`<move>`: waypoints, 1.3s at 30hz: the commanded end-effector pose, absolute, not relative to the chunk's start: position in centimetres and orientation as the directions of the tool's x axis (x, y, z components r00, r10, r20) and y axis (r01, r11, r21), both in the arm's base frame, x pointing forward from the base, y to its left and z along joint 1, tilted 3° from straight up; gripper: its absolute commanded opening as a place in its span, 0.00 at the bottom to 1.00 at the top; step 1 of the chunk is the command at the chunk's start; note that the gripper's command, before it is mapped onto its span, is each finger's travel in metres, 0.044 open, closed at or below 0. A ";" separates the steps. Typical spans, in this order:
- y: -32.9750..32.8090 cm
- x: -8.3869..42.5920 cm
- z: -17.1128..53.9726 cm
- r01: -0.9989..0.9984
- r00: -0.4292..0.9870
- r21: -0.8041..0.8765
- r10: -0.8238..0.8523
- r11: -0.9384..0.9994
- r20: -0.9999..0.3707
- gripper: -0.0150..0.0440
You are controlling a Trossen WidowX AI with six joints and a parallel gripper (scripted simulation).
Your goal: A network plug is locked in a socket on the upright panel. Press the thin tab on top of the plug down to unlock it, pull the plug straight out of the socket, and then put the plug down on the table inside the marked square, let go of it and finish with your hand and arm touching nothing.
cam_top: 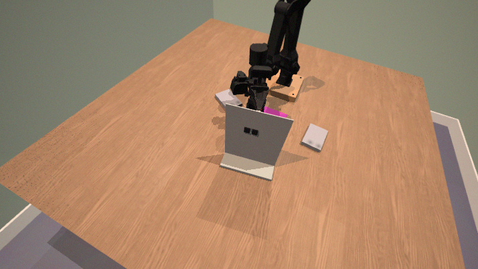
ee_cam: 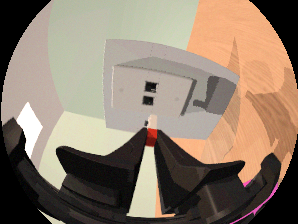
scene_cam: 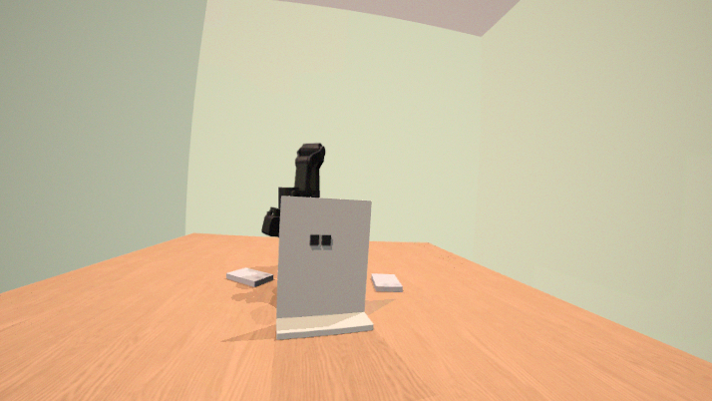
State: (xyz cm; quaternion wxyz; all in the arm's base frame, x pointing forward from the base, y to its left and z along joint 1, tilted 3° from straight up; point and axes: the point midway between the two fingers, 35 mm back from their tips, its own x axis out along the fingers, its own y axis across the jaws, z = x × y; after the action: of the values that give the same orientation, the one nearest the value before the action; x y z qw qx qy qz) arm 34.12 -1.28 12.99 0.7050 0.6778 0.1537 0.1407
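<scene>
My gripper (cam_top: 256,108) (ee_cam: 150,132) is shut on the plug, behind the upright panel (cam_top: 256,148) (scene_cam: 324,279) (ee_cam: 200,125) as seen from the top and exterior views. In the wrist view the plug (ee_cam: 152,121) shows as a small pale body with a red part between the fingertips. It stands apart from the faceplate (ee_cam: 127,80), out of the socket. The faceplate has two dark openings. The plug is hidden in the top and exterior views. The magenta marked square (cam_top: 275,112) shows partly above the panel's top edge in the top view and at the wrist view's lower right.
One pale flat box (cam_top: 227,97) (scene_cam: 249,276) lies by the gripper's side of the panel, partly under the hand in the top view. Another pale flat box (cam_top: 315,136) (scene_cam: 386,282) lies on the panel's other side. An orange block (cam_top: 284,95) sits behind, near the arm's base.
</scene>
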 end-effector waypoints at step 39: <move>-0.7 31.9 18.9 0.016 0.913 0.999 0.407 0.041 -0.031 0.25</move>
State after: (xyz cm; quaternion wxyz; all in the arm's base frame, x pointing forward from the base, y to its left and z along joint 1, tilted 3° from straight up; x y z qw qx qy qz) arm 31.99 -0.82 18.85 0.7051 0.6779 0.1531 0.1408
